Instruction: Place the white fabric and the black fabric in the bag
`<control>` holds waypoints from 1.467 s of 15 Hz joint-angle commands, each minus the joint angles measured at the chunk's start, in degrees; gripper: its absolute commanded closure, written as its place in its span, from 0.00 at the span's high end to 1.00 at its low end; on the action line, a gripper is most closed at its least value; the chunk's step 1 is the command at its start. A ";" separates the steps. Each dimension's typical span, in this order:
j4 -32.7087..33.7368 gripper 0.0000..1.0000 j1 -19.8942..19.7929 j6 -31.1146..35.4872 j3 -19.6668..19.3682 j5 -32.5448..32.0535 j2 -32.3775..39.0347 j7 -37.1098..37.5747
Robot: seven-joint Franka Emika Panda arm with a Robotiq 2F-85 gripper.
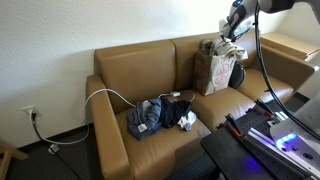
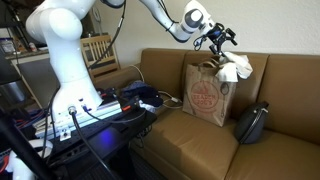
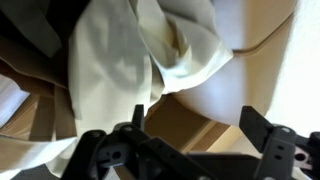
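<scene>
The white fabric (image 2: pixel 236 68) lies draped over the top rim of the brown paper bag (image 2: pixel 204 95), which stands upright on the tan sofa. Both also show in an exterior view, the fabric (image 1: pixel 229 50) on the bag (image 1: pixel 214 72). My gripper (image 2: pixel 218 38) hovers just above the bag's mouth and the fabric; it is open and holds nothing. In the wrist view the white fabric (image 3: pixel 150 50) fills the top, with the spread fingers (image 3: pixel 195 130) below it. A black fabric (image 1: pixel 186 120) lies on the sofa's end seat beside a bluish pile of clothes (image 1: pixel 147 116).
A black pouch-like thing (image 2: pixel 252 123) rests on the seat right beside the bag. A white cable (image 1: pixel 110 96) runs over the sofa arm to a wall socket. The robot's base and a dark table with electronics (image 1: pixel 262 135) stand in front of the sofa.
</scene>
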 commanded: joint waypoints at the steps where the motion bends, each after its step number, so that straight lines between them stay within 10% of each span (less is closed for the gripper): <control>1: 0.15 0.66 0.02 2.12 -6.04 1.86 6.57 4.58; 4: 0.49 0.45 -1.69 4.16 -6.79 4.18 9.95 5.93; 7: 0.23 0.83 -2.32 10.22 -6.57 7.88 10.98 5.97; 11: 0.31 1.00 -0.76 16.46 -5.16 14.23 10.53 4.18; 19: 2.57 1.00 -12.18 18.24 16.73 16.73 -0.76 -5.79; 20: 3.64 0.75 -14.27 17.80 19.07 16.86 -0.88 -7.06; 22: 4.45 0.66 -18.11 17.40 23.71 17.20 -1.39 -9.39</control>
